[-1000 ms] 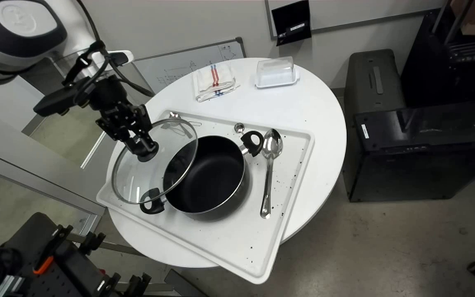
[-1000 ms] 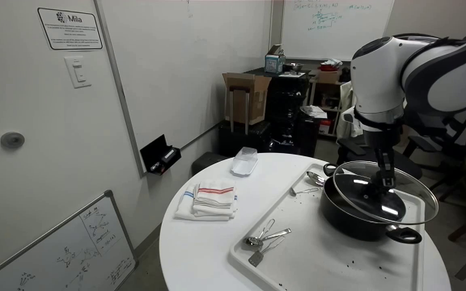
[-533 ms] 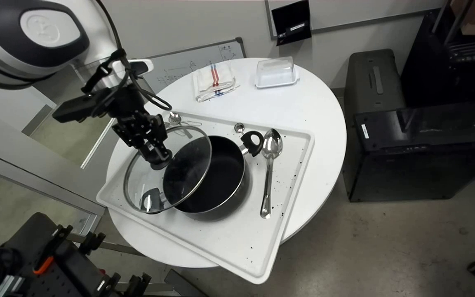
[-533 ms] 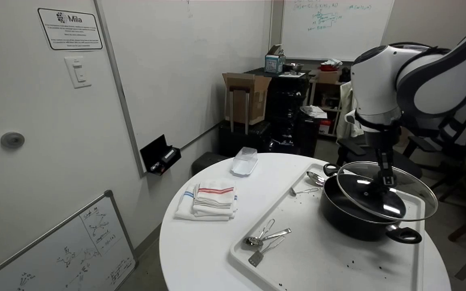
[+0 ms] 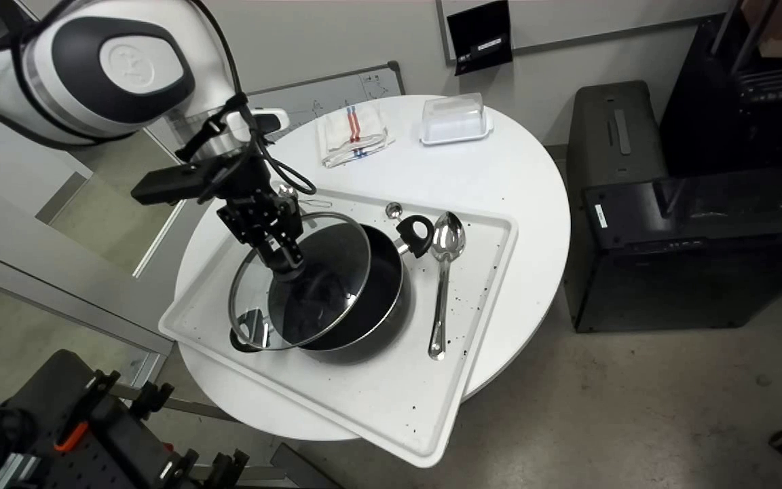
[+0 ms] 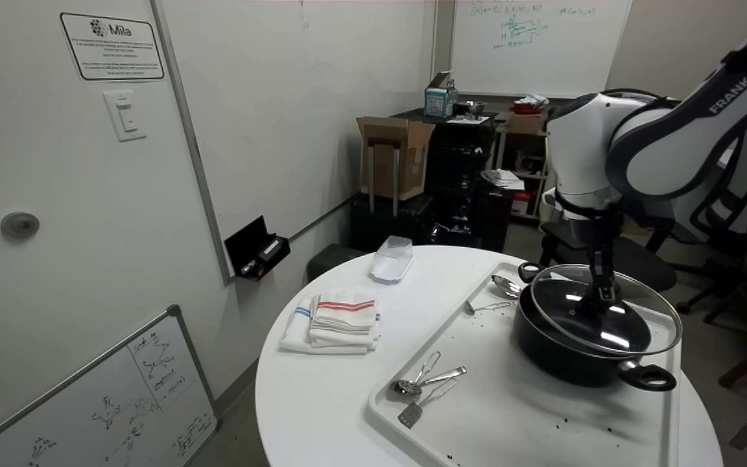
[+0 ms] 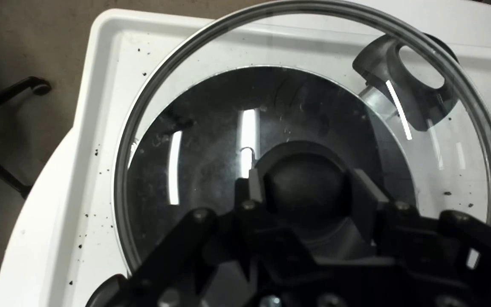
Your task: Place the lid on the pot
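Wrist view, twelve o'clock taken as the top of each view: your gripper (image 7: 309, 186) enters from six o'clock. Its two fingers (image 7: 255, 186) are clamped on the black knob (image 7: 307, 177), one at nine o'clock of it and one at three, so you have the glass lid (image 7: 309, 113) by its middle.

Both exterior views: the lid is held over the pot (image 6: 561, 359), off-centre. In an exterior view its outline sits toward nine o'clock of the pot, and a crescent of dark pot interior shows past the lid's edge at three o'clock. The lid looks tilted against the pot's rim. Whether lid and pot touch, you cannot tell from these views.

Pot stands on the pale tray (image 5: 384, 407), which lies on your round white table (image 5: 520, 176). One handle (image 5: 417, 236) points to two o'clock in an exterior view; the opposite one, at eight o'clock, lies partly behind the glass. A large metal spoon (image 5: 442, 285) lies at three o'clock of the pot, its bowl just beside the first handle. A small ladle (image 5: 394, 210) is at one o'clock, near the same handle. On the table, folded towels (image 5: 356, 134) lie at twelve o'clock and a clear-covered dish (image 5: 457, 121) at one. Your arm (image 5: 134, 64) reaches in from between ten and eleven o'clock. In an exterior view, small metal utensils (image 6: 407, 388) lie at eight o'clock of the pot.
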Action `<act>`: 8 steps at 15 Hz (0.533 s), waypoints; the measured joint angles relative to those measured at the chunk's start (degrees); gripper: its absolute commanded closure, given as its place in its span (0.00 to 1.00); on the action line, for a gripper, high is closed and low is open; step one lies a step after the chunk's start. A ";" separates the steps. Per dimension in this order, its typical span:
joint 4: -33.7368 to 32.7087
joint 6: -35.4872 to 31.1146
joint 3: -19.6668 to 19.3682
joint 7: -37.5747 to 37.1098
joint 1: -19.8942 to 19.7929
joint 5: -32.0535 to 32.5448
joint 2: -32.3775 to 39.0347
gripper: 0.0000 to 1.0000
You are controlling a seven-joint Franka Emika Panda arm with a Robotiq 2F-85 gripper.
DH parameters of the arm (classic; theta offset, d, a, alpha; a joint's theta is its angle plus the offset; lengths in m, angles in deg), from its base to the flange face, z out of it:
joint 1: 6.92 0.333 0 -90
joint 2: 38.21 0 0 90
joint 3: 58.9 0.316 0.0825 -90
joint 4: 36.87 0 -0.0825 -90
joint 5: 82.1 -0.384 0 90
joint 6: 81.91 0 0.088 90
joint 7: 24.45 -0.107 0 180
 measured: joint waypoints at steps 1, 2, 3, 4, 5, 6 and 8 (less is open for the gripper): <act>-0.83 0.00 0.00 0.00 -0.01 -0.28 0.90 0.75; -1.66 0.00 0.00 0.00 0.00 -0.57 1.80 0.75; -2.53 0.01 0.00 0.00 -0.01 -0.89 2.68 0.75; -3.37 0.04 -0.01 0.00 -0.01 -1.27 3.56 0.75; -4.30 0.13 -0.02 0.00 -0.03 -1.64 4.44 0.75; -5.19 0.20 -0.05 0.00 -0.05 -1.99 5.27 0.75; -6.92 0.37 -0.12 0.00 -0.11 -2.79 6.85 0.75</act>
